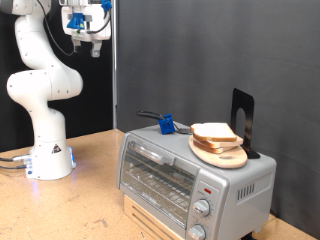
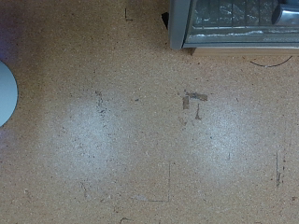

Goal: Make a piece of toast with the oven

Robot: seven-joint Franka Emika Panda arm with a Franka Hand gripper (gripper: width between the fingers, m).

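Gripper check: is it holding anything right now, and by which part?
Nothing is held. The gripper hangs high at the exterior view's top, apart from the bread slices on the oven.

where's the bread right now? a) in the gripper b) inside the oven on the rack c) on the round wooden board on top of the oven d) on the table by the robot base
c: the bread slices lie stacked on the round wooden board atop the oven, while the gripper hangs high up, far from them.
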